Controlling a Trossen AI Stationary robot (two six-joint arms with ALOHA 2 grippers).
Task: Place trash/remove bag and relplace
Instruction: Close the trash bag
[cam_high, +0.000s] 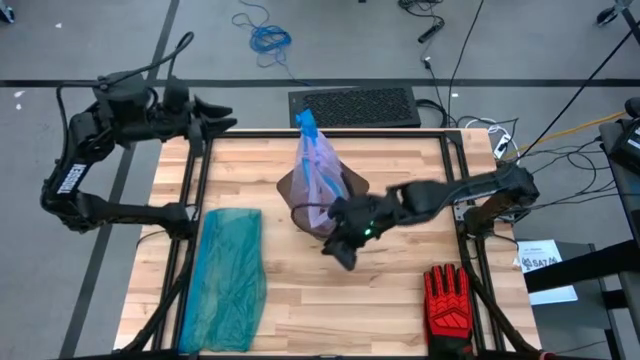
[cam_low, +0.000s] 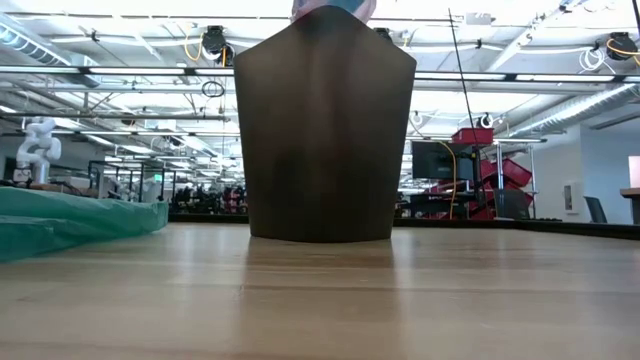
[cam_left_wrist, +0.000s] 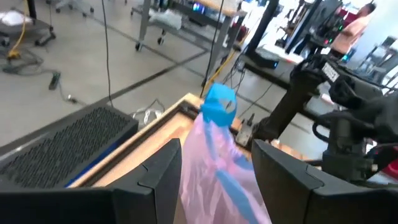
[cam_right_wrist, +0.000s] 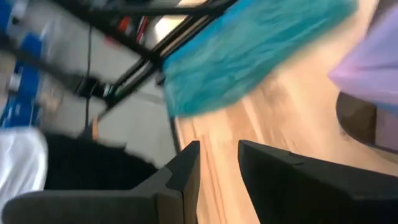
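The bag (cam_high: 322, 172), pinkish-lavender with a blue drawstring knot at its top, stands gathered upward out of a dark brown bin (cam_high: 352, 186) at the centre of the high view, slightly above the middle of the wooden table (cam_high: 400, 290). In the low view the bin (cam_low: 325, 135) fills the centre and only a sliver of the bag shows at the top edge.

Open room: bare wood lies below the bin toward the bottom edge of the high view, and to the bin's right up to the table's right rail. A teal-green plastic bag (cam_high: 226, 278) lies flat along the lower left, well apart from the bin. A red-and-black glove (cam_high: 448, 303) sits at the lower right, near the table's edge. A black mat (cam_high: 355, 107) lies beyond the table's top edge.

The right gripper (cam_high: 342, 247) is just below and right of the bin, close to the bag's lower side; its fingers (cam_right_wrist: 180, 180) stand narrowly apart with only table between them, holding nothing.

The left gripper (cam_high: 222, 113) hangs at the upper left, over the table's far corner, well apart from the bin; its fingers (cam_left_wrist: 163, 174) are partly open and empty, aimed at the bag's knot (cam_left_wrist: 217, 106).
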